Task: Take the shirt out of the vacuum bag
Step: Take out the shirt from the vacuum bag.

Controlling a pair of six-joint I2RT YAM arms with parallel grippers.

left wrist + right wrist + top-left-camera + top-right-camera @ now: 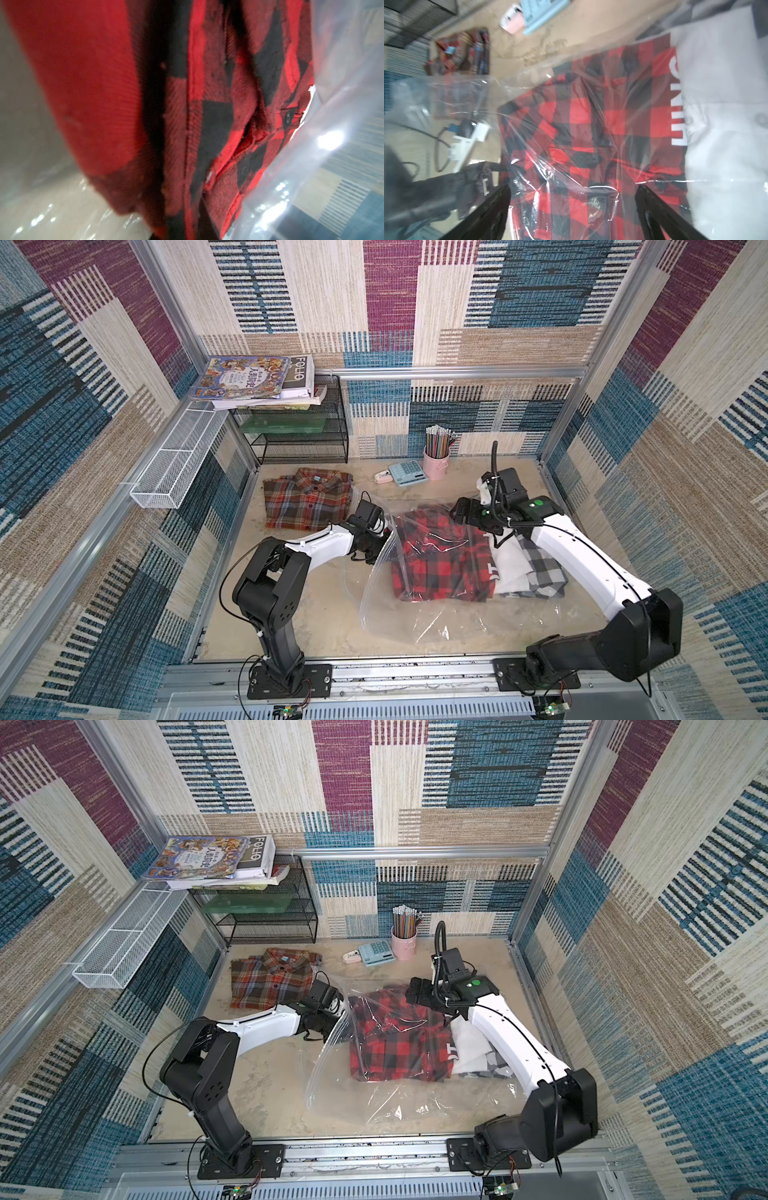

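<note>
Now right hand wide over vacuum bag

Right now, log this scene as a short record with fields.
shirt: red-and-black checked cloth shirt, inside bag
bag: clear crinkly plastic vacuum bag, mouth open, edge raised
left tool: shut at bag mouth; what it grips is hidden
right tool: open, above bagged shirt
outside bag: folded brown plaid shirt
</note>
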